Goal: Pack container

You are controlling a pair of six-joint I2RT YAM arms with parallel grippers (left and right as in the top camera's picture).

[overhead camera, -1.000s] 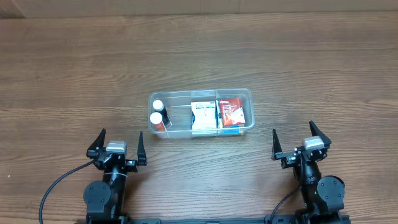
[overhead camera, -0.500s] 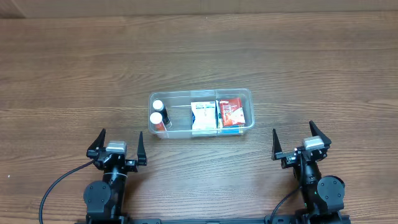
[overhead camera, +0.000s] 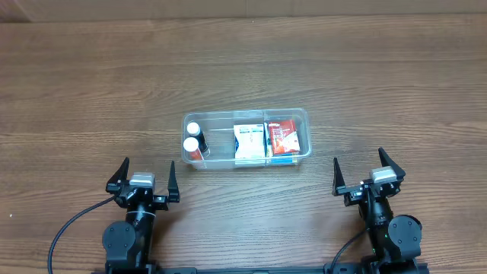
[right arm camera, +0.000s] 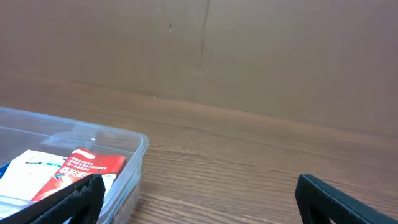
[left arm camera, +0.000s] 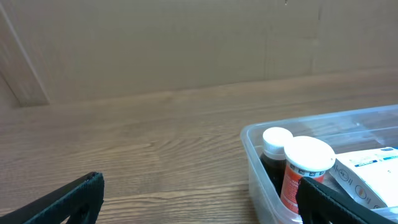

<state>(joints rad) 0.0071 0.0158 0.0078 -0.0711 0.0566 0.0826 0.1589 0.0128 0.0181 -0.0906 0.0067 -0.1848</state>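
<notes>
The clear plastic container (overhead camera: 221, 116) sits at the table's middle. At its left end stand two small bottles with white caps (overhead camera: 192, 143), one dark, one orange. A white and blue packet (overhead camera: 249, 141) and a red packet (overhead camera: 283, 136) lie in its right half. My left gripper (overhead camera: 143, 176) is open and empty, near the front edge, left of the container. My right gripper (overhead camera: 368, 173) is open and empty at the front right. The left wrist view shows the container's left end (left arm camera: 256, 163) with the bottles (left arm camera: 305, 163). The right wrist view shows its right end (right arm camera: 135, 158) and the red packet (right arm camera: 87, 164).
The wooden table (overhead camera: 380, 76) spreads around the container. A brown cardboard wall (left arm camera: 186, 43) stands along the far edge. A black cable (overhead camera: 72, 224) runs from the left arm's base.
</notes>
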